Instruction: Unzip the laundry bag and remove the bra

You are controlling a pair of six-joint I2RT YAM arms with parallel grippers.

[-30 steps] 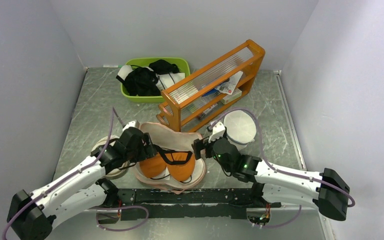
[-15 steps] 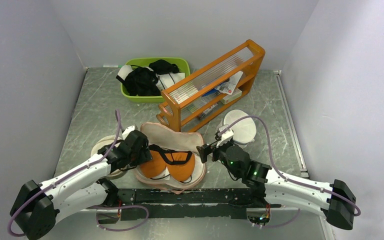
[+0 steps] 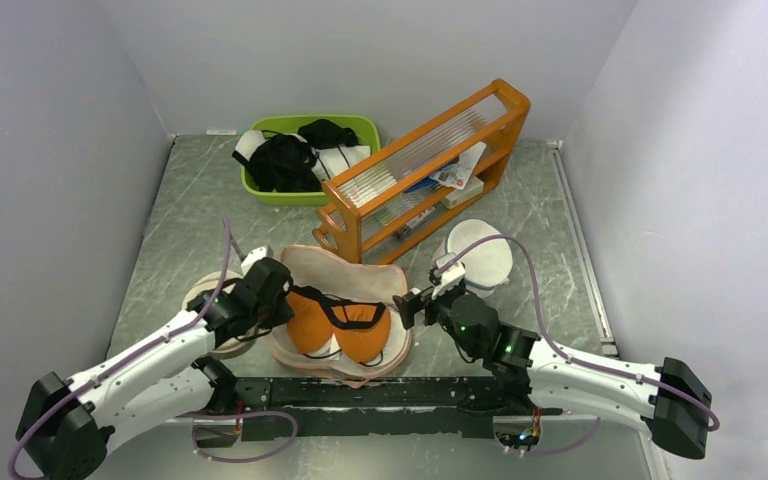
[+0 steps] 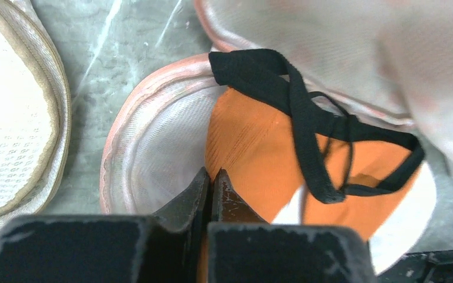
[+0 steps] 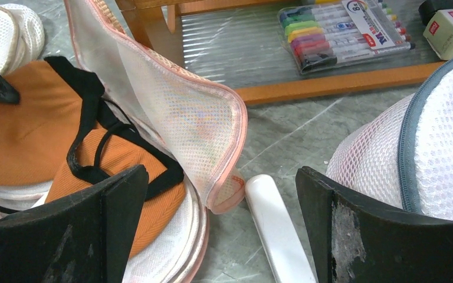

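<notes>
The peach-pink laundry bag (image 3: 345,268) lies unzipped near the table's front, its lid folded back. Inside it sits the orange bra (image 3: 360,330) with black straps. My left gripper (image 3: 285,300) is at the bag's left side. The left wrist view shows this gripper (image 4: 212,177) shut on the left edge of an orange bra (image 4: 253,147) cup, just inside the bag's pink rim (image 4: 115,153). My right gripper (image 3: 407,305) hangs open just right of the bag. In its own view the right gripper (image 5: 221,174) has the bag's mesh flap (image 5: 177,112) and a white stick-like piece (image 5: 274,224) between its fingers, touching neither.
A green bin (image 3: 360,125) with black clothes (image 3: 280,160) stands at the back. An orange rack (image 3: 430,150) holding markers leans right behind the bag. A white mesh bag (image 3: 480,255) sits to the right. A beige pouch (image 3: 205,295) lies under my left arm.
My left gripper has closed on the bra cup's left edge. The right arm has moved only slightly to the right and stays open.
</notes>
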